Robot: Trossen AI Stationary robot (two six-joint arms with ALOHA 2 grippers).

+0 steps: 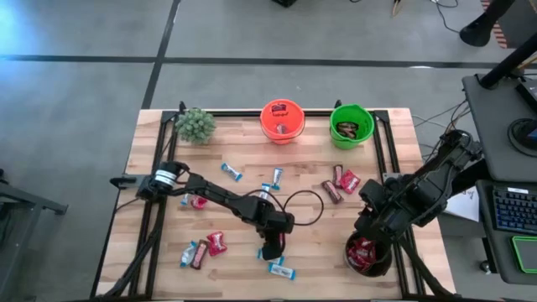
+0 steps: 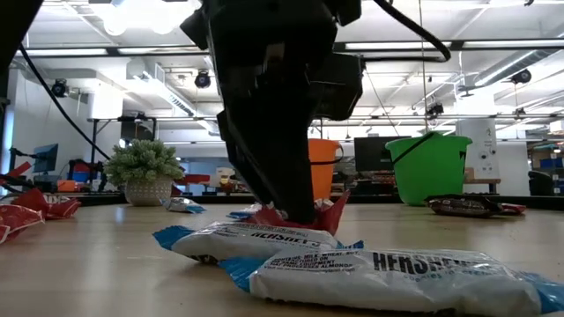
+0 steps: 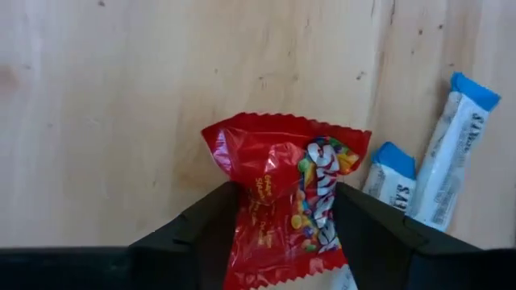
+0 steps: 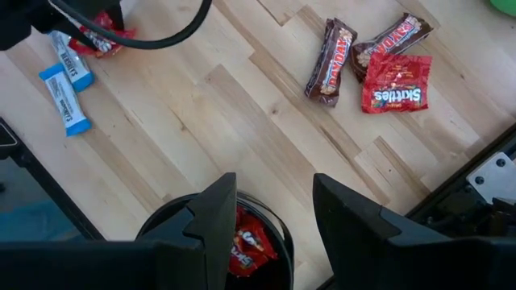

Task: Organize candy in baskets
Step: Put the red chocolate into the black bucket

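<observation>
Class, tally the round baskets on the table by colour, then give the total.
Orange basket: 1
Green basket: 1
Black basket: 1
Total: 3

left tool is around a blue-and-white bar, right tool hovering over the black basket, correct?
Not quite. The left wrist view shows the left tool straddling a red packet, not a blue-and-white bar; two such bars lie beside it. The right tool does hover over the black basket.
</observation>
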